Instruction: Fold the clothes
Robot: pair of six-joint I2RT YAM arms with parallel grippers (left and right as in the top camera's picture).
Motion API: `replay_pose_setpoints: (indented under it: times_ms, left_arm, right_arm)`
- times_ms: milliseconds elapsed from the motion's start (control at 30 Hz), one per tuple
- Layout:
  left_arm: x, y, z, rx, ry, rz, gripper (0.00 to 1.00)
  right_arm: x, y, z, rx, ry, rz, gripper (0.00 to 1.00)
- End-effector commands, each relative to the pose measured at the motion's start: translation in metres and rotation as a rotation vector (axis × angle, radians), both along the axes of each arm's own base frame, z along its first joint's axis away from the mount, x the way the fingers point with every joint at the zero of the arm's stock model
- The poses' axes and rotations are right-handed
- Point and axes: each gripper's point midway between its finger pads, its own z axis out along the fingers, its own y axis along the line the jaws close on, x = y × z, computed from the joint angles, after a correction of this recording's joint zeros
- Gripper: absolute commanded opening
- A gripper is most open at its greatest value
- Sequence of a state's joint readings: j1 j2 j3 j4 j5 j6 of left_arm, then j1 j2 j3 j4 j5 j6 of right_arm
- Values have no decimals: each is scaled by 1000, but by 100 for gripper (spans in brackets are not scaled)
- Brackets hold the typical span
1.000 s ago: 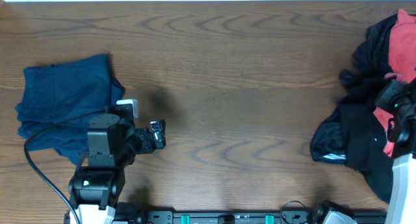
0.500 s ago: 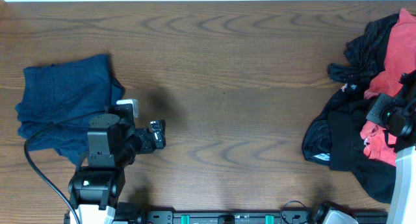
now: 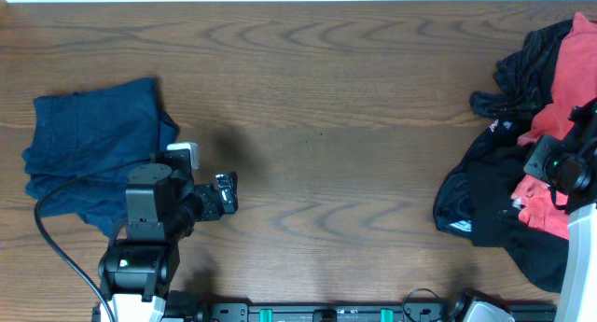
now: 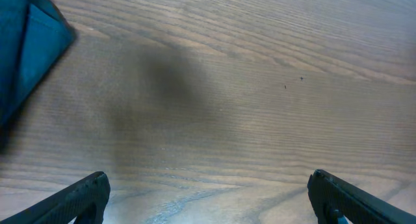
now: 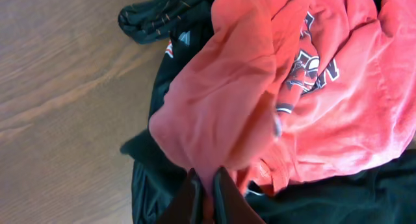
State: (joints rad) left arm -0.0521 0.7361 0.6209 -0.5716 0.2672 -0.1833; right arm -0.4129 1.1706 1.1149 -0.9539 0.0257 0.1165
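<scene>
A folded dark blue garment (image 3: pixel 89 149) lies at the table's left; its corner shows in the left wrist view (image 4: pixel 29 52). My left gripper (image 3: pixel 226 193) is open and empty over bare wood just right of it (image 4: pixel 208 198). At the right edge lies a heap of black clothes (image 3: pixel 490 205) with a red printed shirt (image 3: pixel 569 75) on top. My right gripper (image 3: pixel 550 168) is shut on a fold of the red shirt (image 5: pixel 260 87), pinched between its fingers (image 5: pixel 207 191), above the black clothes (image 5: pixel 156 185).
The wooden table (image 3: pixel 336 107) stretches between the two arms. A black cable (image 3: pixel 56 238) runs from the left arm's base. The table's far edge runs along the top of the overhead view.
My right gripper has pulled the red shirt and part of the heap slightly left and toward the front. The left arm has not moved.
</scene>
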Motion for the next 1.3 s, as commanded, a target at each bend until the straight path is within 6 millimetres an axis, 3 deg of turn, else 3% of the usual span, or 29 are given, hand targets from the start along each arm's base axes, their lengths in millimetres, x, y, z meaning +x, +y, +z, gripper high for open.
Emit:
replay_pose_setpoints:
  times_ms: [0, 300, 367, 433, 600, 733, 833, 933, 1000, 1067, 1133, 1167, 1267]
  left_arm:
    - [3, -1, 10, -10, -26, -4, 99]
    - [3, -1, 10, -10, -26, -4, 99]
    - [3, -1, 10, -10, -25, -4, 98]
    - [3, -1, 10, -10, -26, -4, 98]
    - [3, -1, 10, -10, -26, -4, 98]
    - [3, -1, 10, -10, -26, -4, 98]
    - [3, -1, 10, -10, -26, -4, 98]
    - [3, -1, 10, -10, -26, -4, 98]
    - [3, -1, 10, -10, -26, -4, 98]
    - [3, -1, 10, -10, -26, -4, 98]
    - [3, -1, 10, -10, -26, -4, 98]
    - [3, -1, 10, -10, -26, -5, 98]
    - [3, -1, 10, -10, -26, -4, 98]
  right_arm:
    - [1, -2, 7, -15, -11, 3, 4]
    - [0, -1, 6, -12, -6, 3, 1]
    - [0, 5, 4, 22, -5, 23, 19]
    - [0, 19, -1, 89, 4, 61, 28]
    - [-7, 53, -37, 209, 113, 148, 47]
    - [1, 70, -71, 209, 164, 234, 60]
    - [6, 75, -91, 181, 202, 257, 61]
    - [10, 64, -107, 117, 238, 191, 61]
    - [16, 62, -114, 93, 242, 192, 59]
    - [20, 59, -117, 78, 242, 188, 40]
    - [21, 55, -116, 65, 236, 164, 6]
    - [21, 53, -115, 57, 232, 143, 1]
    - [24, 49, -105, 41, 202, 115, 1]
